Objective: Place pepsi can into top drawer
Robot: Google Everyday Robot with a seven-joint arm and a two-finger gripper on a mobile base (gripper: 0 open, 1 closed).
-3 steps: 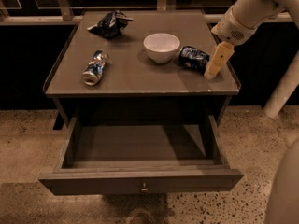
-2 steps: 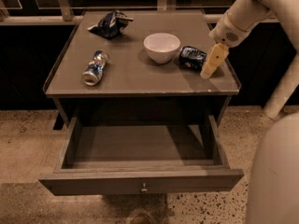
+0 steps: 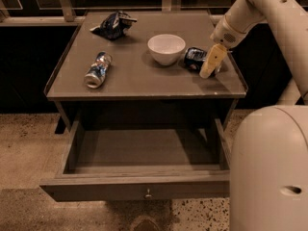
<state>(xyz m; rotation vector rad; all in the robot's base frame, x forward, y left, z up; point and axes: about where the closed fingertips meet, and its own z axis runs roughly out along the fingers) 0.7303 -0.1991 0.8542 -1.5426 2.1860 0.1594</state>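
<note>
Gripper (image 3: 211, 64): hangs low over the table's (image 3: 144, 83) 3 o'clock side, slanted down toward 7 o'clock, just beside the pepsi can.
Grip state: cannot tell whether spread or pressed together; not pinching anything.
Arm (image 3: 250, 8): reaches in from 1 o'clock, cream-coloured, bent above the table's far right corner.
Pepsi can (image 3: 194, 58): lies on its side on the tabletop, at 3 o'clock of the white bowl, between bowl and gripper; contact with the gripper cannot be told.
Top drawer (image 3: 139, 189): pulled wide open below the tabletop, toward 6 o'clock; knob (image 3: 148, 194) at the middle of the front panel.
White bowl (image 3: 166, 48): stands upright near the table's centre, slightly toward 1 o'clock.
Silver-and-blue can (image 3: 97, 70): lies on its side at 9 o'clock of the table, well apart from the bowl.
Snack bag (image 3: 113, 24): sits crumpled at 11 o'clock, near the far edge.
Robot body (image 3: 269, 167): fills the 4 o'clock corner of the view, beside the drawer's right end.
</note>
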